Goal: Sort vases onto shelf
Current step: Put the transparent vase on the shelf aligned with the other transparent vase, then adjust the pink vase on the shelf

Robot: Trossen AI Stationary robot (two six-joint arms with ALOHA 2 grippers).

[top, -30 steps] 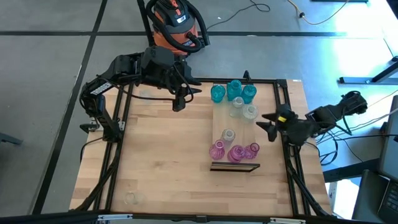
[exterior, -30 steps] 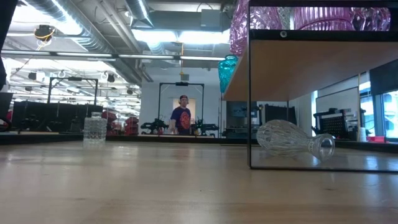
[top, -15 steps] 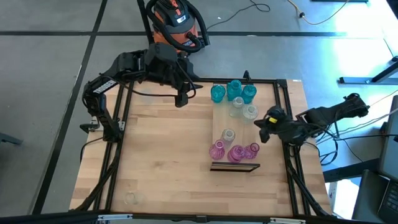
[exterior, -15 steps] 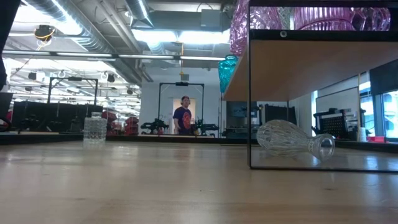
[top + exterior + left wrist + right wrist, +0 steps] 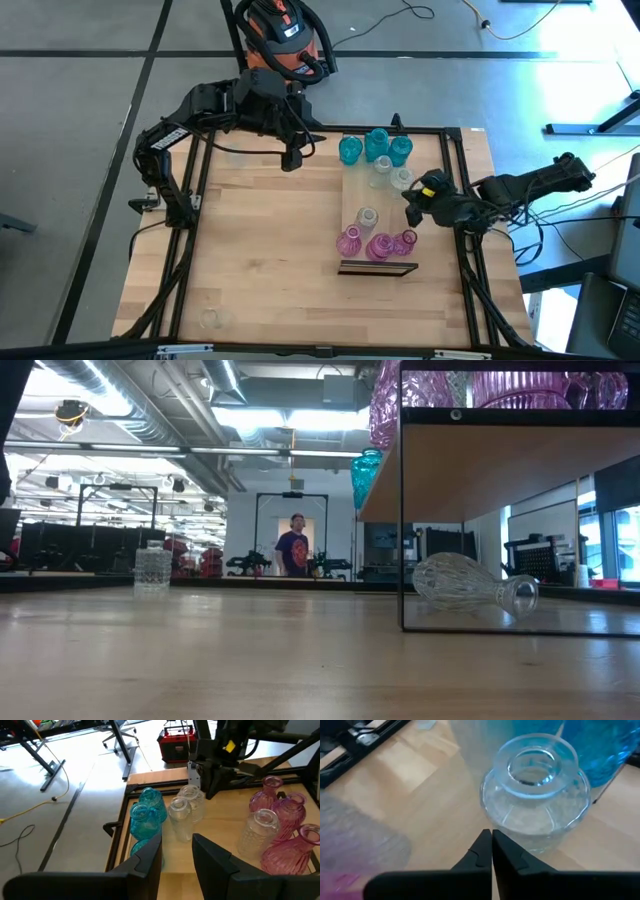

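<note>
Room: grey floor with cables, an orange vacuum point(image 5: 285, 40) behind the table point(image 5: 260, 260); far back in the low view a person point(image 5: 294, 550) stands.
Table: wooden top in a black frame.
Shelf point(image 5: 378, 215): long light board on a thin black frame, raised above the table, just beside the right pincer.
Right pincer point(image 5: 410, 206): at the shelf's edge, fingers point(image 5: 506, 852) pressed together and holding nothing, tips just before a clear vase point(image 5: 536, 792).
Left pincer point(image 5: 290, 160): over the table's back part, well apart from the shelf; its fingers point(image 5: 212, 857) stand a little apart, with nothing between them.
Blue vases point(image 5: 374, 146): three together at the shelf's far end, beyond the right pincer.
Clear vases point(image 5: 401, 179): two near the blue ones, the nearest to the right pincer; one more point(image 5: 367, 217) stands further along the board.
Pink vases point(image 5: 378, 244): three at the shelf's dark end, on the other side of the right pincer.
Fallen vase point(image 5: 472, 586): clear, lying on its side on the table under the shelf.
Small glass point(image 5: 153, 568): clear, upright, alone, well apart from both pincers.
</note>
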